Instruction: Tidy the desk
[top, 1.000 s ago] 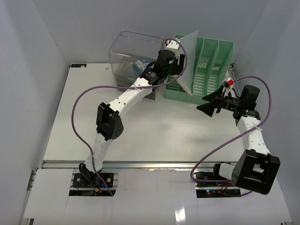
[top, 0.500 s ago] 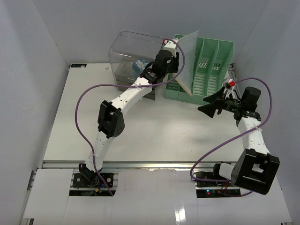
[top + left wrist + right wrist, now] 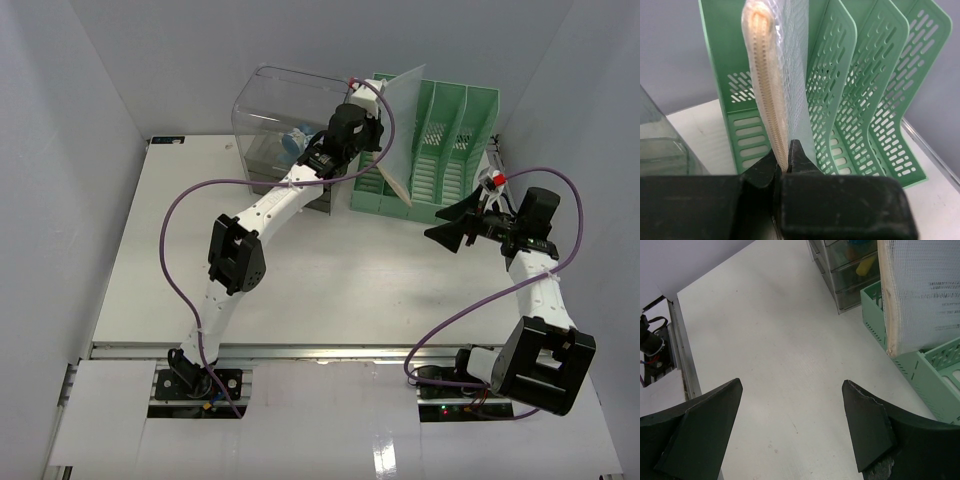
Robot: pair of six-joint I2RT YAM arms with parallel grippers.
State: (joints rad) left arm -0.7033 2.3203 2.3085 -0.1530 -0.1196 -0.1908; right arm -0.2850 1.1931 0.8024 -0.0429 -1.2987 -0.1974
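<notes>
The white desk (image 3: 300,260) carries a green file rack (image 3: 455,140) at the back. A translucent mesh zip pouch (image 3: 400,110) stands tilted in the rack's left slot. My left gripper (image 3: 368,128) is at the pouch's near edge. In the left wrist view this gripper (image 3: 785,159) is shut on the pouch's beige zipper edge (image 3: 765,75), with the rack (image 3: 865,100) behind it. My right gripper (image 3: 455,222) hovers open over the desk in front of the rack's right end. In the right wrist view nothing lies between its fingers (image 3: 791,385), and the pouch (image 3: 920,295) hangs ahead on the right.
A clear drawer box (image 3: 280,110) with coloured items inside stands left of the rack, also in the right wrist view as the drawer box (image 3: 850,265). The aluminium rail (image 3: 320,355) runs along the desk's front edge. Grey walls close in the back and sides.
The left gripper's jaws have closed onto the pouch's zipper edge, and the wrist has shifted slightly. The right arm has stayed in place, still open.
</notes>
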